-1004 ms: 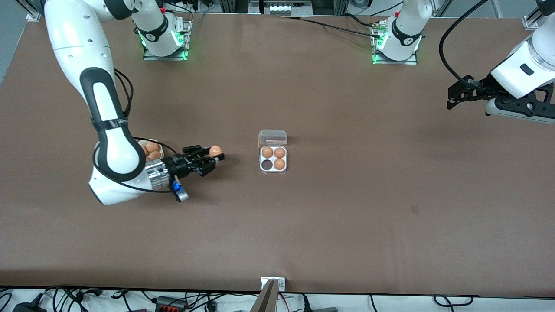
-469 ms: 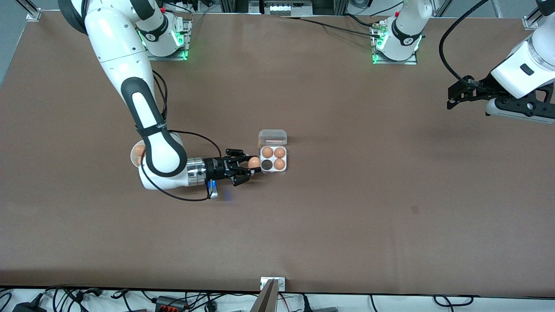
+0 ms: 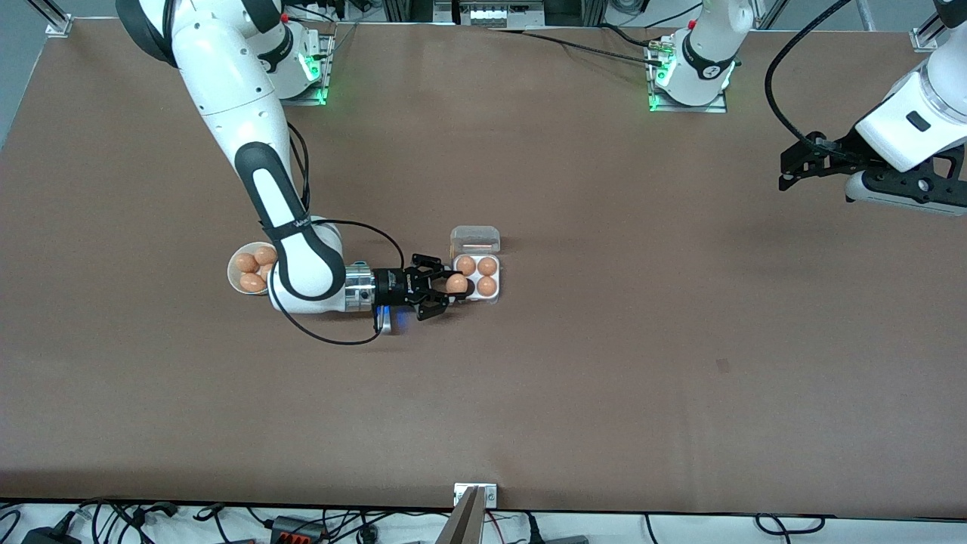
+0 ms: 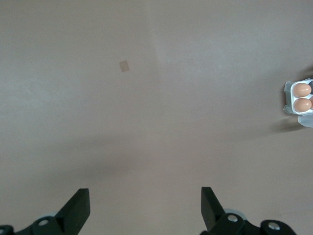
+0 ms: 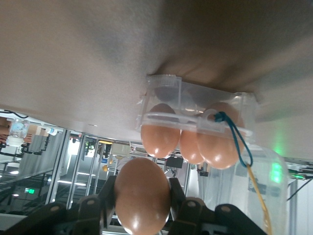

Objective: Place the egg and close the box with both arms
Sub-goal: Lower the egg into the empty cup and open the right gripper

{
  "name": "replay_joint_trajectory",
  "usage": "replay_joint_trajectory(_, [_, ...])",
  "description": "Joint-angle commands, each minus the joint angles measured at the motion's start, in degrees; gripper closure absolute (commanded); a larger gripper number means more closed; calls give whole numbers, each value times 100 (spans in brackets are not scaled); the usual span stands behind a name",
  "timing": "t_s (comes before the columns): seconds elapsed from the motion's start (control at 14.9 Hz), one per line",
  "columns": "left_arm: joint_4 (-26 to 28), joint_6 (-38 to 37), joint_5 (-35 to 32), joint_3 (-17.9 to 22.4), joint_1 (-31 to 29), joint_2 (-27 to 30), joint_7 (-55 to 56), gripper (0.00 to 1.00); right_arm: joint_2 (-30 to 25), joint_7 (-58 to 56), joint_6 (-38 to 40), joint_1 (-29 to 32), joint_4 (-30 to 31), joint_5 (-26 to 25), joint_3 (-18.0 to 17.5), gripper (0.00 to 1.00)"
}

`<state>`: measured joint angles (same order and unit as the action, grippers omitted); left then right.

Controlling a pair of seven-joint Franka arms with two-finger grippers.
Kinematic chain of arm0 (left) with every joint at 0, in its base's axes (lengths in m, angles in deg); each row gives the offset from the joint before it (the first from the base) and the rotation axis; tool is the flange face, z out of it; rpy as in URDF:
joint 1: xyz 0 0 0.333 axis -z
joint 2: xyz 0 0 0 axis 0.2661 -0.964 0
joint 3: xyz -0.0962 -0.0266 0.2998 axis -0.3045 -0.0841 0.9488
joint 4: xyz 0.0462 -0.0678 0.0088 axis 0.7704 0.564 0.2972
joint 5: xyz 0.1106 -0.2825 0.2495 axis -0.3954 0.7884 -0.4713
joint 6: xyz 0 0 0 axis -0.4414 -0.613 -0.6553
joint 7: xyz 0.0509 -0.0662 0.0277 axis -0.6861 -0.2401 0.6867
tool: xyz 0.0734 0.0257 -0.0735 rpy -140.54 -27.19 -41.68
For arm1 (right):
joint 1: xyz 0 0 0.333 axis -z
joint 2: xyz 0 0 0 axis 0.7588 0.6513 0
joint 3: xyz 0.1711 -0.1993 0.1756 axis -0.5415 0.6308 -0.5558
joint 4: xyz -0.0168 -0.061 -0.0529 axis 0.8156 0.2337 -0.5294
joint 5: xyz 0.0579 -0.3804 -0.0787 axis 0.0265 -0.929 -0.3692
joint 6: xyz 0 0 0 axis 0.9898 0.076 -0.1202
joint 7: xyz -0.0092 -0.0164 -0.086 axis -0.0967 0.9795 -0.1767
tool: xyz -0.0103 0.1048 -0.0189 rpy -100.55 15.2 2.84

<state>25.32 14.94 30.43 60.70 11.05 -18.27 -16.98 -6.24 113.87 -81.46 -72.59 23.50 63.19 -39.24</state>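
Observation:
My right gripper [image 3: 449, 287] is shut on the egg [image 3: 458, 282], an orange-brown egg held over the box's empty cell, the one nearer the front camera at the right arm's end. The box [image 3: 478, 299] is a white four-cell tray with its clear lid [image 3: 475, 240] standing open. Three eggs [image 3: 487, 266] lie in its other cells. In the right wrist view the egg [image 5: 142, 205] sits between the right gripper's [image 5: 142, 188] fingers, close to the box [image 5: 164, 83]. My left gripper [image 3: 789, 177] waits open in the air at the left arm's end, its fingers [image 4: 78, 210] wide apart with nothing between them.
A round white bowl [image 3: 233, 273] with several eggs stands by the right forearm, partly hidden by the right arm. A small darker patch [image 3: 723, 366] marks the brown table. The left wrist view shows the box [image 4: 288, 94] at its edge.
The right arm carried the egg from beside the bowl across to the box and now holds it over the empty cell. The left arm has not moved.

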Motion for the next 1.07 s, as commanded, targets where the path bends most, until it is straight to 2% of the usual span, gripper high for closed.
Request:
replay_joint_trajectory(0.0, [-42,-8,76,-25,-28,21,7,0,-25,-14,-212,-173,101,391,21,70])
replay_joint_trajectory(0.4, [-42,-8,76,-25,-28,21,7,0,-68,-337,-317,-199,478,427,-40,70])
replay_joint_trajectory(0.6, [-42,-8,76,-25,-28,21,7,0,-60,-593,-449,-234,523,866,-101,69])
replay_joint_trajectory(0.87, [-42,-8,76,-25,-28,21,7,0,-86,-602,-476,-217,505,875,-172,69])
replay_joint_trajectory(1.0, [-42,-8,76,-25,-28,21,7,0,-77,-620,-476,-226,505,858,-172,61])
